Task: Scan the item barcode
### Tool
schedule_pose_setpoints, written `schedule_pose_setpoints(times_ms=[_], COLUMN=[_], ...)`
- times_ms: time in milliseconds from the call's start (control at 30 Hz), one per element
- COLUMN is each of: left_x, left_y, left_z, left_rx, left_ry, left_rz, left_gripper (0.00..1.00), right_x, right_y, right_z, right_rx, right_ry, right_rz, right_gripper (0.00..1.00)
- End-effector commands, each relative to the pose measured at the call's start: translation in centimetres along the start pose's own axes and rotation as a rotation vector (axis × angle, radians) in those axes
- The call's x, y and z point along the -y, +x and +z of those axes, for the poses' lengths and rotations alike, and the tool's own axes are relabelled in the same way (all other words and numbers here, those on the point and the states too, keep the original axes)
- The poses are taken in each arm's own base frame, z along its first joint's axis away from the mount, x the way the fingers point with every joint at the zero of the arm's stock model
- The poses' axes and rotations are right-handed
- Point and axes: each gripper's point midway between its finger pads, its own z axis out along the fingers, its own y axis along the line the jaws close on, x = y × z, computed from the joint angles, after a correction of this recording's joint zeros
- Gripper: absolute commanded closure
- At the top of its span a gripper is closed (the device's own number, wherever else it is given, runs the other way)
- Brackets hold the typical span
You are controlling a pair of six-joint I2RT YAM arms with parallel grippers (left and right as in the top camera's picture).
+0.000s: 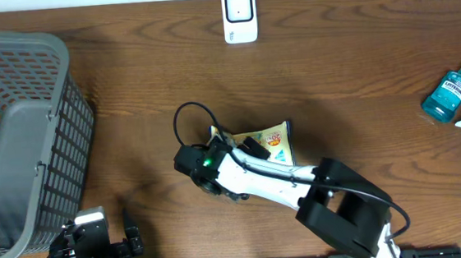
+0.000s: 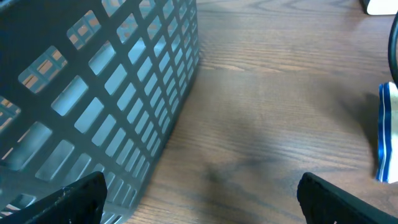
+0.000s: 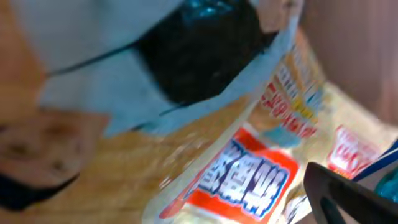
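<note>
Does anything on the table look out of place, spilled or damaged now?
Nothing is spilled or damaged. Only the snack packet lies askew in the middle, apart from the scanner at the far edge.

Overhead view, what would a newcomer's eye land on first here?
Probably the colourful snack packet at the centre of the table, with the white right arm stretched over it from the near edge. Next comes the big grey mesh basket filling the left side, and then the small white scanner at the far edge.
</note>
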Motion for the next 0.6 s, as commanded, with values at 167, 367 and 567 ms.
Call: schedule_pose_setpoints(times_ms=[167,367,567], left_x=[-0.3,-0.3,-0.3], left_y=[-0.1,-0.1,-0.1], left_z=[-0.1,-0.1,-0.1], left_rx=[0.004,0.004,0.004], left_ry=[-0.015,-0.015,-0.015], left_rz=[0.011,0.011,0.011], left_gripper=[0.02,0.02,0.02], right_x=[-0.6,-2.0,-1.3], right_y=[2.6,5.5,3.9], right_z=[8.2,8.2,6.4], right_rx=[-0.041,-0.214,-0.23], right_ry=[-0.14,-0.542,-0.701], right_rz=[-0.081,0.071,0.179], right_gripper=[0.01,0.74,0.99])
